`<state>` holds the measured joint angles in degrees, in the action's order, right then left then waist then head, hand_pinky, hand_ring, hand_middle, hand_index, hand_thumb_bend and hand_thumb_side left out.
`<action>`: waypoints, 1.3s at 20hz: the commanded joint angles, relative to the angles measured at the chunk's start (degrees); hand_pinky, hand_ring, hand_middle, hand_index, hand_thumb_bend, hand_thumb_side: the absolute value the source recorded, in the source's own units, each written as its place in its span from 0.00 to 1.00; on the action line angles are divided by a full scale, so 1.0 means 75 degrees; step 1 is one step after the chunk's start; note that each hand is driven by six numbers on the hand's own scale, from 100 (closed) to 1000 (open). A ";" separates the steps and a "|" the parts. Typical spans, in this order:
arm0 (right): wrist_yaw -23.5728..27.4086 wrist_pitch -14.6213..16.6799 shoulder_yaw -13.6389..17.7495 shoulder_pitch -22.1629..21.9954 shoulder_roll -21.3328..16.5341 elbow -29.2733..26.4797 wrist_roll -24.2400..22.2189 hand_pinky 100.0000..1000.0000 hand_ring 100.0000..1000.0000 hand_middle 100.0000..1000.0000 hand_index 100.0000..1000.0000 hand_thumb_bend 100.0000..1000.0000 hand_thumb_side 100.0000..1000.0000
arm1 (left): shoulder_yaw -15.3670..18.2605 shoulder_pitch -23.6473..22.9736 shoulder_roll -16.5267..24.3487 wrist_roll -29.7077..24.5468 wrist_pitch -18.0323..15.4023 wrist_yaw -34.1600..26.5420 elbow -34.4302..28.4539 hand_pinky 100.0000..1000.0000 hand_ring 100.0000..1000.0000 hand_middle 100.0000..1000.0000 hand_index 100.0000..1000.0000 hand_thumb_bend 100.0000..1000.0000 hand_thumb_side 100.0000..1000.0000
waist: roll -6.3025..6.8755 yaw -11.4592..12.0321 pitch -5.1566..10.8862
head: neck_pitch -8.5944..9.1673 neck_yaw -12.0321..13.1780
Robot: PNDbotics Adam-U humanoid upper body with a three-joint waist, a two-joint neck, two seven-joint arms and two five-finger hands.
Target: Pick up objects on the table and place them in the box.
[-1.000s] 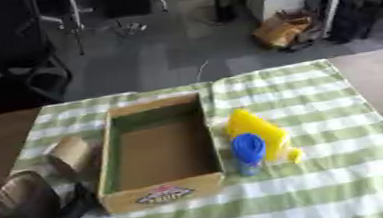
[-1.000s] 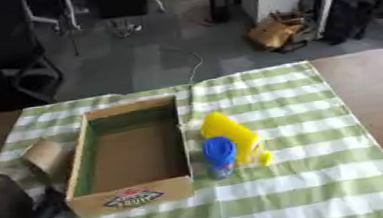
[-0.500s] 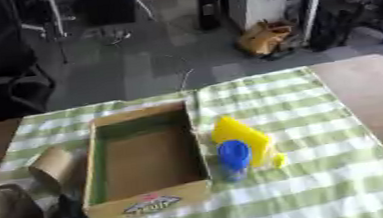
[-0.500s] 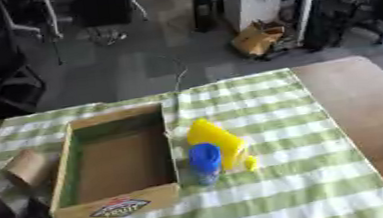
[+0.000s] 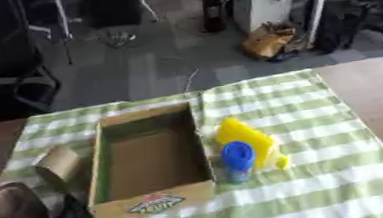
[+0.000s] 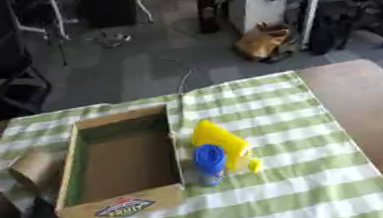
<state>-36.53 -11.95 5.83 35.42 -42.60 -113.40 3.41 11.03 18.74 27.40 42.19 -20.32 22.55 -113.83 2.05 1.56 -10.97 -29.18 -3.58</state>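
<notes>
The bench (image 5: pixel 379 98) is brown wood, bare along its right side, and most of it lies under a green-and-white striped cloth (image 5: pixel 325 183) that runs from the far edge to the near edge.

On the cloth, a little left of the middle, stands an open cardboard box (image 5: pixel 151 205) with its long side running from 12 to 6 o'clock. Its inner walls look green, its floor is brown and holds nothing, and a printed label shows on the near outer wall.

At 8 o'clock from the box, at the view's lower left corner, sits a dark rounded object (image 5: pixel 12 216), brownish-black, with a dark strip trailing toward the box's near left corner. This is not one of the robot's hands; both hands are out of view, so the state of either hand cannot be told.

At 3 o'clock from the box lies a yellow plastic object (image 5: pixel 246 136), bottle-shaped and tilted, just beside the box's right wall.

At 9 o'clock from the box, just beside its left wall, lies a tan cardboard roll (image 5: pixel 58 164) on its side.

Touching the near side of the yellow object stands a small container with a blue lid (image 5: pixel 238 157), at about 4 o'clock from the box's centre.
</notes>
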 commanded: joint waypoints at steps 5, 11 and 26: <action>-0.0749 -0.0052 -0.0670 0.1119 -0.0213 0.0480 -0.1649 0.82 0.88 0.88 0.89 0.00 1.00 | -0.0051 0.0167 0.0083 -0.0057 -0.0071 -0.0118 -0.0102 0.85 0.90 0.90 0.89 0.00 1.00 | -0.0036 0.0055 0.0180 | -0.0092 -0.0101; -0.1142 0.0399 -0.1268 0.1970 0.0094 0.1510 -0.2508 0.83 0.88 0.88 0.89 0.00 1.00 | -0.0100 0.0184 0.0068 -0.0136 -0.0095 -0.0190 -0.0102 0.85 0.90 0.90 0.89 0.00 1.00 | -0.0067 0.0129 0.0200 | -0.0132 -0.0248; -0.1937 0.1846 -0.2185 0.3243 0.1103 0.4251 -0.3591 0.84 0.89 0.89 0.90 0.00 1.00 | -0.0176 0.0281 0.0067 -0.0235 -0.0156 -0.0295 -0.0102 0.85 0.91 0.90 0.89 0.00 1.00 | -0.0119 0.0247 0.0181 | -0.0008 -0.0614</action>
<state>-49.92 1.11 -10.53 58.23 -34.28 -82.85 -23.28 9.71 19.79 26.92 40.51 -21.31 20.63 -113.83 1.20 3.31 -10.56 -29.60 -7.88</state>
